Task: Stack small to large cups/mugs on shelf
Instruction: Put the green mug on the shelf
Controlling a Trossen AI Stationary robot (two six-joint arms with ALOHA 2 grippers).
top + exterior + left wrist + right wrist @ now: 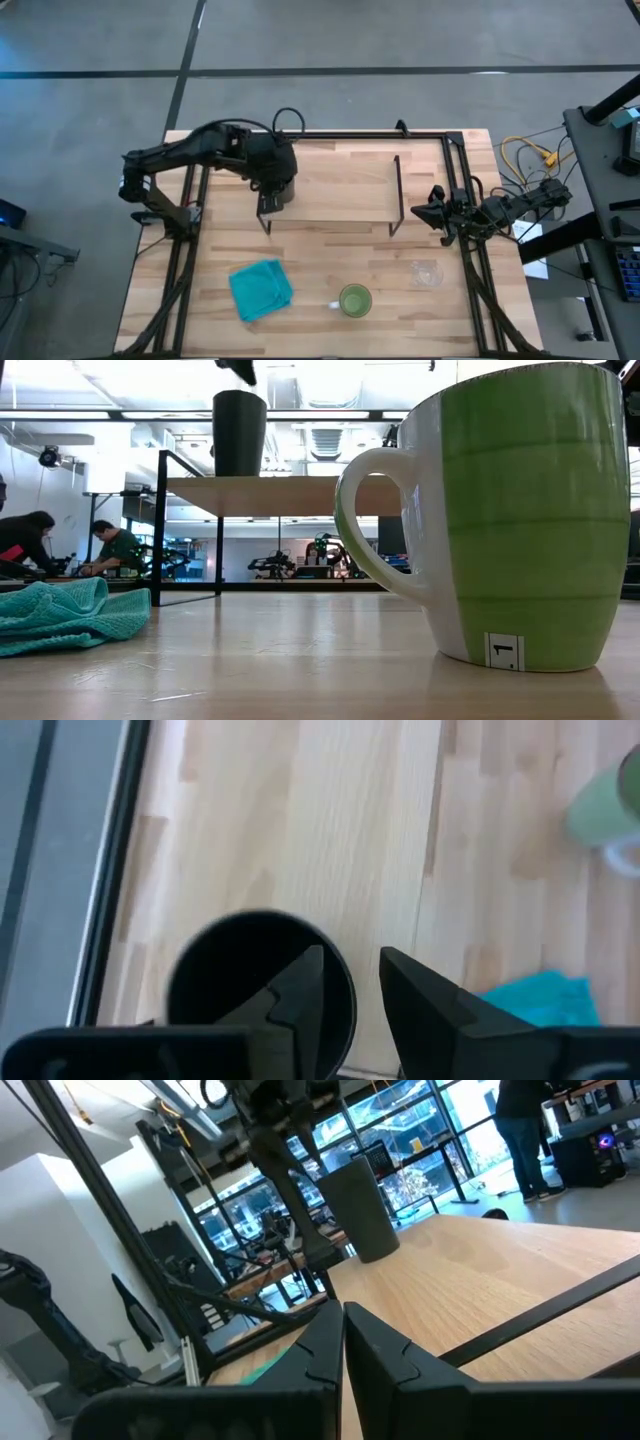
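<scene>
The black cup [240,432] stands upright on the left end of the shelf's wood board [300,495]. My left gripper [350,955] hovers just over it, open. One finger [300,985] is above the cup's mouth and the other is outside the rim; in the low view its tip sits just above the rim. The green mug [355,300] with its white handle stands near the table's near edge. The clear glass cup [425,273] stands to the mug's right. My right gripper [343,1330] is shut and waits at the table's right edge [432,212].
A teal folded cloth [260,290] lies on the table to the left of the mug. The shelf [340,185] has bare board to the right of the black cup. Black frame rails run along the table's left, right and far sides. People sit in the room beyond.
</scene>
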